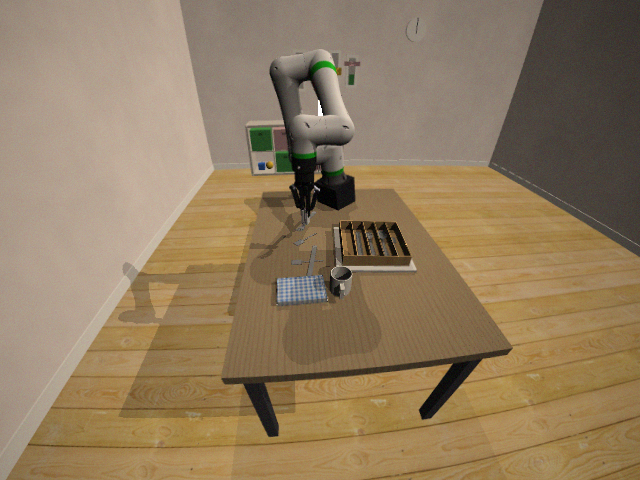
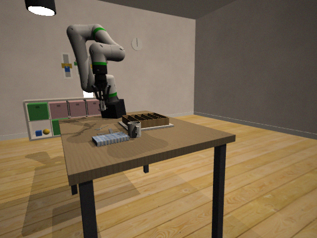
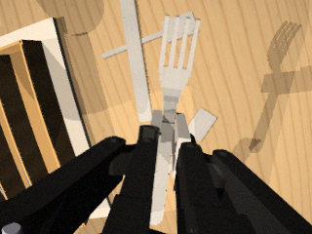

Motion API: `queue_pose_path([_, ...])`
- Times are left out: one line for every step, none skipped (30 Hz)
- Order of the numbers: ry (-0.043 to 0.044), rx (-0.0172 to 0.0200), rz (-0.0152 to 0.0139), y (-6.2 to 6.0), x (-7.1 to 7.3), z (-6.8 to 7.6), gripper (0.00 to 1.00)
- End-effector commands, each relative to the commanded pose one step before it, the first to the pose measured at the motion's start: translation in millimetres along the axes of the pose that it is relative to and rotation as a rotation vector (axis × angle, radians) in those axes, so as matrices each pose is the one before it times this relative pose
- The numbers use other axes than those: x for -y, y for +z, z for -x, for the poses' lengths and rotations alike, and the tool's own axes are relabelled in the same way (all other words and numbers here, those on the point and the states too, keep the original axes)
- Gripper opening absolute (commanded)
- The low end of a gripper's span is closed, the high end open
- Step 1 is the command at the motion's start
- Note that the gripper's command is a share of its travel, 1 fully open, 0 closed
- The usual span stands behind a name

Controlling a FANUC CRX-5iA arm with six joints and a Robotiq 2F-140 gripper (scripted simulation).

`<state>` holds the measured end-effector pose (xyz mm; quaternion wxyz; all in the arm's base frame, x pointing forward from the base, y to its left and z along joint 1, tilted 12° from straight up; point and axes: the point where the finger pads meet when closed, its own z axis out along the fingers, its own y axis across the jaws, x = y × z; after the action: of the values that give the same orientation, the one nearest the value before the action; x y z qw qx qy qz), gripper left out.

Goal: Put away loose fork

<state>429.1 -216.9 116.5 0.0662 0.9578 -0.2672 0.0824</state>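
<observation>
My gripper [image 1: 306, 206] [image 2: 102, 101] [image 3: 167, 126] is shut on the loose fork [image 1: 303, 225] [image 2: 102, 105] [image 3: 179, 60]. It grips the handle and holds the fork clear above the table, left of the tray, tines pointing away from the fingers in the wrist view. The fork's shadow falls on the table to the right in the wrist view. The wooden cutlery tray [image 1: 379, 260] [image 2: 153, 122] [image 3: 23, 111] stands on a white mat [image 1: 392, 268]. It has several long slots with cutlery [image 1: 370, 239] lying in them; I cannot tell which slot holds the forks.
A knife [image 1: 312, 259] [image 3: 133, 46] and other flat cutlery [image 1: 305, 238] lie on the table below the gripper. A grey mug [image 1: 341, 281] [image 2: 134, 129] and a blue checked cloth [image 1: 300, 289] [image 2: 110, 139] sit in front of the tray. The robot base [image 1: 337, 191] stands behind.
</observation>
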Motion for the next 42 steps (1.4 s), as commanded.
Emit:
queue_pose_path([0.0, -0.0004, -0.00006, -1.26, 0.06, -0.17, 0.02])
queue_pose_path([0.0, 0.0, 0.0, 0.0, 0.0, 0.0, 0.02])
queue_pose_path([0.0, 0.0, 0.0, -0.37, 0.0, 0.0, 0.02])
queue_pose_path([0.0, 0.0, 0.0, -0.23, 0.0, 0.0, 0.02])
queue_pose_path([0.0, 0.0, 0.0, -0.12, 0.0, 0.0, 0.02])
queue_pose_path([0.0, 0.0, 0.0, -0.05, 0.0, 0.0, 0.02])
queue_pose_path([0.0, 0.0, 0.0, -0.01, 0.0, 0.0, 0.02])
queue_pose_path([0.0, 0.0, 0.0, 0.0, 0.0, 0.0, 0.02])
queue_pose_path([0.0, 0.0, 0.0, 0.0, 0.0, 0.0, 0.02])
queue_pose_path([0.0, 0.0, 0.0, 0.0, 0.0, 0.0, 0.02])
queue_pose_path([0.0, 0.0, 0.0, 0.0, 0.0, 0.0, 0.02])
queue_pose_path([0.0, 0.0, 0.0, 0.0, 0.0, 0.0, 0.02])
queue_pose_path([0.0, 0.0, 0.0, 0.0, 0.0, 0.0, 0.02])
queue_pose_path([0.0, 0.0, 0.0, 0.0, 0.0, 0.0, 0.02])
queue_pose_path([0.0, 0.0, 0.0, 0.0, 0.0, 0.0, 0.02])
queue_pose_path([0.0, 0.0, 0.0, 0.0, 0.0, 0.0, 0.02])
queue_pose_path([0.0, 0.0, 0.0, 0.0, 0.0, 0.0, 0.02])
queue_pose_path([0.0, 0.0, 0.0, 0.0, 0.0, 0.0, 0.02])
queue_pose_path([0.0, 0.0, 0.0, 0.0, 0.0, 0.0, 0.02])
queue_pose_path([0.0, 0.0, 0.0, 0.0, 0.0, 0.0, 0.02])
queue_pose_path([0.0, 0.0, 0.0, 0.0, 0.0, 0.0, 0.02])
queue_pose_path([0.0, 0.0, 0.0, 0.0, 0.0, 0.0, 0.02])
queue_pose_path([0.0, 0.0, 0.0, 0.0, 0.0, 0.0, 0.02])
queue_pose_path([0.0, 0.0, 0.0, 0.0, 0.0, 0.0, 0.02])
queue_pose_path([0.00001, 0.00006, -0.00004, 0.02, 0.48, 0.02, 0.02])
queue_pose_path([0.00003, 0.00036, -0.00024, 0.15, 3.0, 0.12, 0.02])
queue_pose_path([0.00008, 0.00085, -0.00055, 0.34, 7.23, 0.36, 0.02])
queue_pose_path([0.00012, 0.00137, -0.00084, 0.54, 12.35, 0.86, 0.02])
queue_pose_path([0.00014, 0.0018, -0.00098, 0.7, 17.66, 1.78, 0.02])
queue_pose_path([0.00013, 0.00199, -0.00091, 0.76, 22.54, 3.22, 0.02])
queue_pose_path([0.0001, 0.00185, -0.00063, 0.7, 26.09, 5.11, 0.02])
queue_pose_path([0.00004, 0.00138, -0.0002, -0.03, 9.95, 3.95, 0.02])
queue_pose_path([-0.00002, 0.00062, 0.00026, -0.04, 11.69, 4.79, 0.02])
queue_pose_path([-0.00007, -0.00028, 0.00062, -0.09, 12.27, 5.41, 0.02])
queue_pose_path([0.0, 0.0, 0.0, 0.0, 0.0, 0.0, 0.02])
queue_pose_path([0.0, 0.0, 0.0, 0.0, 0.0, 0.0, 0.02])
queue_pose_path([-0.0001, -0.00114, 0.00081, 0.16, 36.28, 13.23, 0.02])
queue_pose_path([-0.00011, -0.00178, 0.00083, -0.33, 9.24, 5.94, 0.02])
queue_pose_path([-0.00011, -0.00207, 0.00071, -0.31, 10.42, 6.15, 0.02])
queue_pose_path([-0.00008, -0.00198, 0.00053, -0.28, 11.38, 6.28, 0.02])
queue_pose_path([-0.00006, -0.00157, 0.00034, -0.33, 11.65, 6.14, 0.02])
queue_pose_path([-0.00003, -0.00099, 0.00019, -0.3, 11.73, 5.99, 0.02])
